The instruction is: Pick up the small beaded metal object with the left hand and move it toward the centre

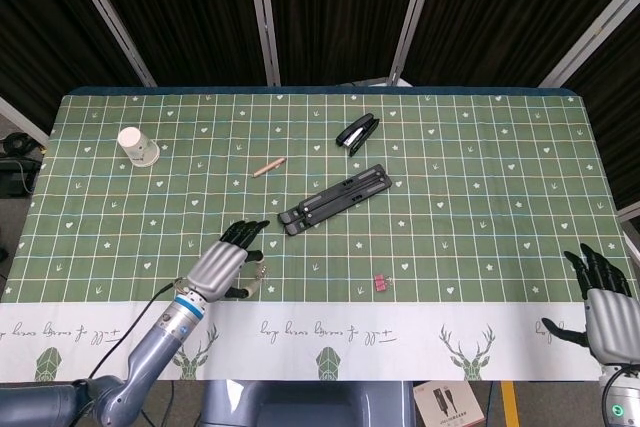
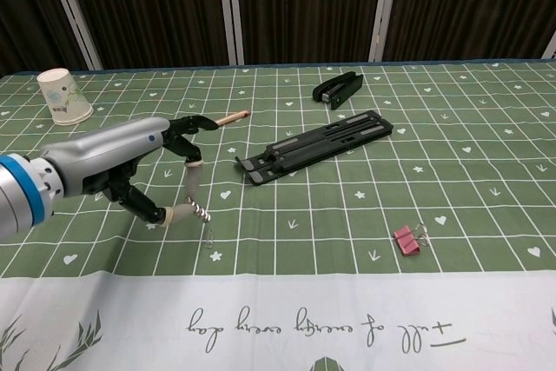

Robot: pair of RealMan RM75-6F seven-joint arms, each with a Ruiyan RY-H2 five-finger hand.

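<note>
Table [image 1: 480, 187] first: green grid cloth, lots of bare area toward the centre, so the carry path is judged open, though the black folding stand [image 2: 317, 145] at 1 o'clock of the left hand [image 2: 130, 162] could be clipped if the hand is swung too far. Main risk is judged to be a drop: the small beaded metal object [image 2: 199, 208] is only pinched at one end between thumb and a fingertip, hanging low, just above the cloth; a jolt or slight loosening could let it slip. A thin metal clip [image 2: 211, 236] on the cloth just below could be snagged. Remaining fingers [image 2: 195, 122] are stretched forward, close together. Right hand [image 1: 605, 307] sits at the 4 o'clock edge, fingers spread, nothing held.
</note>
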